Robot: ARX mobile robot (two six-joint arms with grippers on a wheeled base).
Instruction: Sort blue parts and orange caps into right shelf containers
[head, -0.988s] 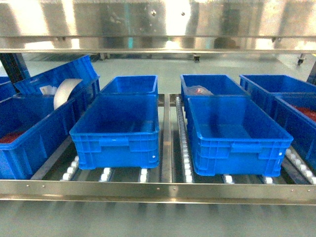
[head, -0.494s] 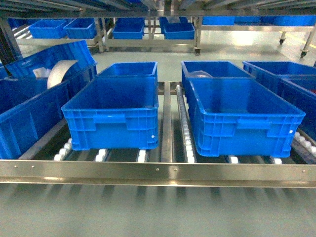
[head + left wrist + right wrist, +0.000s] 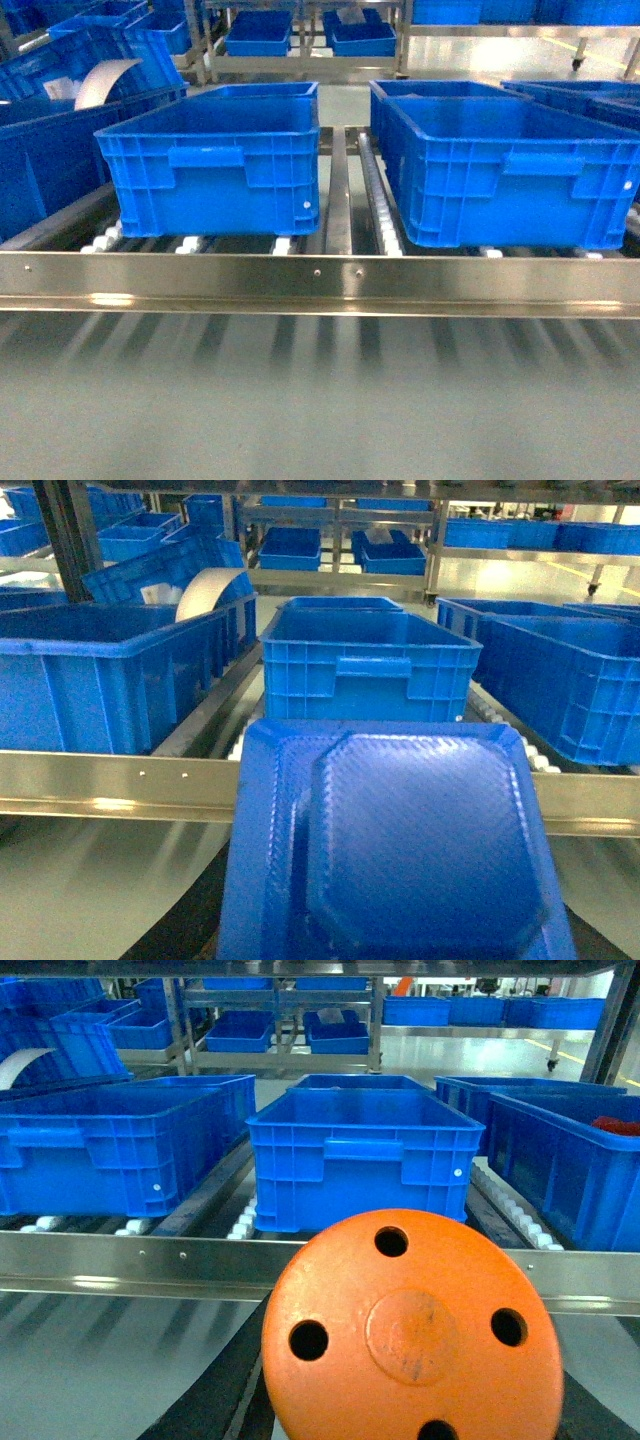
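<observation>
Blue crates (image 3: 210, 160) on the roller shelf (image 3: 320, 283) are seen lower and closer than before | blue part (image 3: 400, 850) carried at left wrist, orange cap (image 3: 415, 1335) at right; jaw width cannot be told | drop-off judged near.

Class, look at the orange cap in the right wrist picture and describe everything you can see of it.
The orange cap is a round disc, apparently matte plastic, with a raised circular centre, slightly scuffed, and four round holes spaced around it. It fills the lower foreground, its flat face toward the camera, before the steel shelf rail. Whatever holds it is hidden.
</observation>
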